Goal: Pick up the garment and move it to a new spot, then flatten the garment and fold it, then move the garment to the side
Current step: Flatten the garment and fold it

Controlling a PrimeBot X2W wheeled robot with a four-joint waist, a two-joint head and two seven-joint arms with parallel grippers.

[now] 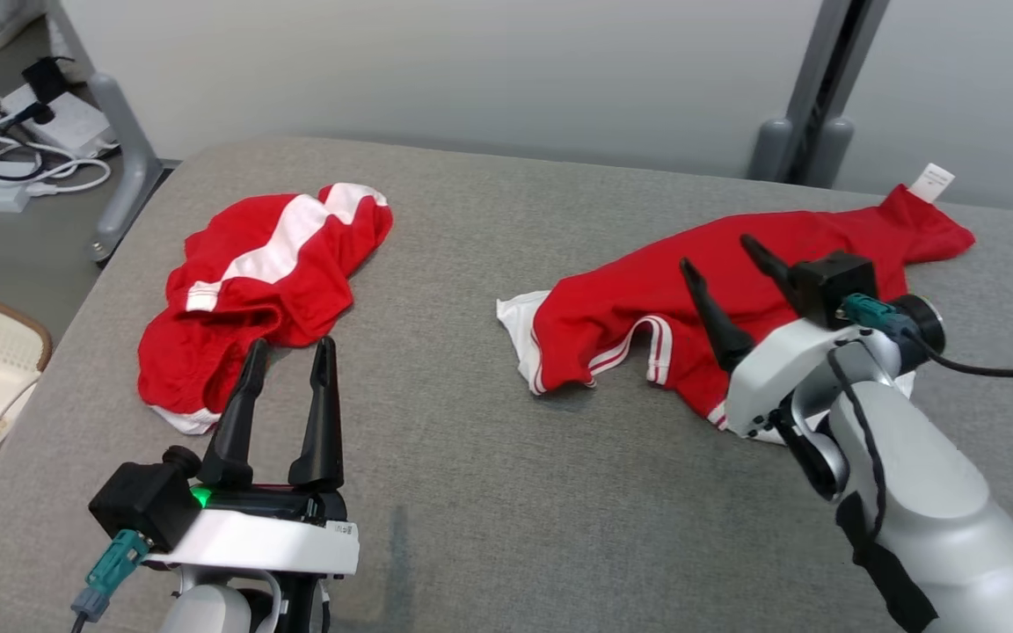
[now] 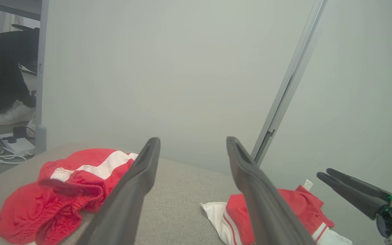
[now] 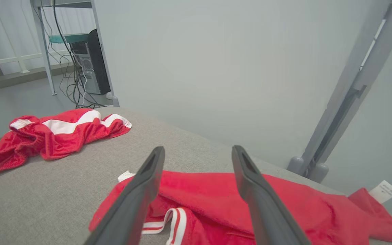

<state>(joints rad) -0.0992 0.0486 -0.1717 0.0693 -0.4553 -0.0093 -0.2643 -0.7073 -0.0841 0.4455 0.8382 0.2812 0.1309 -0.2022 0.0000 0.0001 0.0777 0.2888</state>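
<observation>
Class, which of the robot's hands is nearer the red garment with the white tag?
Right. The right hand is directly over the tagged garment; the left hand is off to its left, beside the striped red garment.

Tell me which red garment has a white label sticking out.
The right garment, under the right gripper: a label sticks out at its far corner. The left garment has a broad white stripe.

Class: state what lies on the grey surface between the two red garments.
Nothing: the head view shows bare grey surface between the left garment and the right garment.
</observation>
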